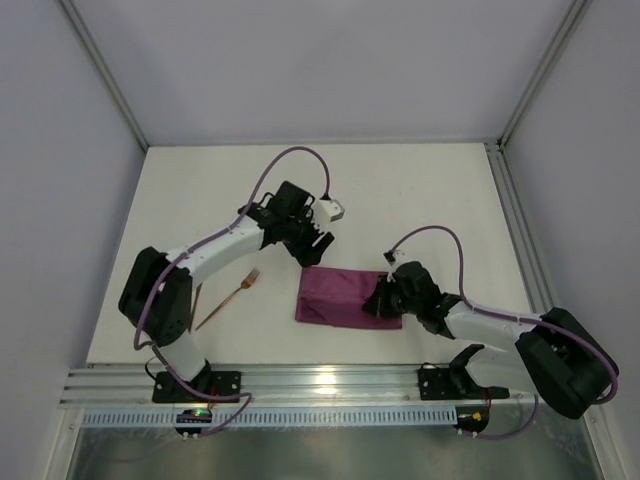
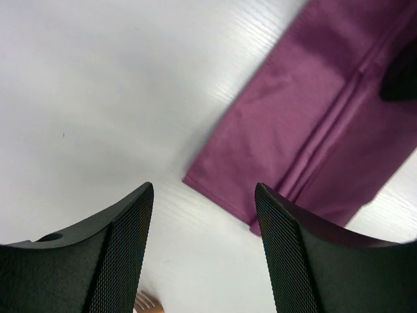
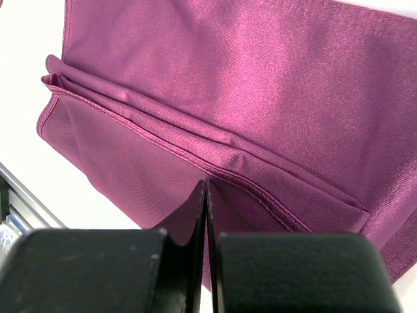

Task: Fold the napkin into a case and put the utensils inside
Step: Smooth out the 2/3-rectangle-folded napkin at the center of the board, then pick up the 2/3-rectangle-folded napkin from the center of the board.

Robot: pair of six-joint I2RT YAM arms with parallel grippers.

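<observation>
**Step in hand.** The folding stage, judged close to complete. The napkin (image 1: 340,297) lies on the table (image 1: 430,190) as a narrow oblong of several layers, its long axis running left to right, toward the near edge and slightly right of centre. The right wrist view shows stacked hems and a layered fold running lengthwise along the middle, so the case appears largely formed. No utensil is inside it.

**Grippers.** The left gripper (image 2: 204,188) stands open with nothing between its fingers. It hangs over the table at the cloth's far-left corner, which sits just below and ahead of its tips, apart from them. The right gripper (image 3: 206,186) is closed, its 2 fingers pressed flat together. Its tips are down on the cloth's right end, at the layered hem. Whether a layer is nipped between them cannot be told.

**Utensils.** The fork (image 1: 242,285) lies on bare table left of the napkin, apart from it, tines pointing toward the far right. 1 further slim copper piece (image 1: 197,302) lies beside it, partly hidden by the left arm.

**Next move, as judged.** The free left gripper is best placed to fetch the fork, which lies nearer the arm's base than the gripper does. Thin metal flat on a hard surface calls for a low, exact pinch. The right gripper would need to steady the cloth and keep its opening accessible.
</observation>
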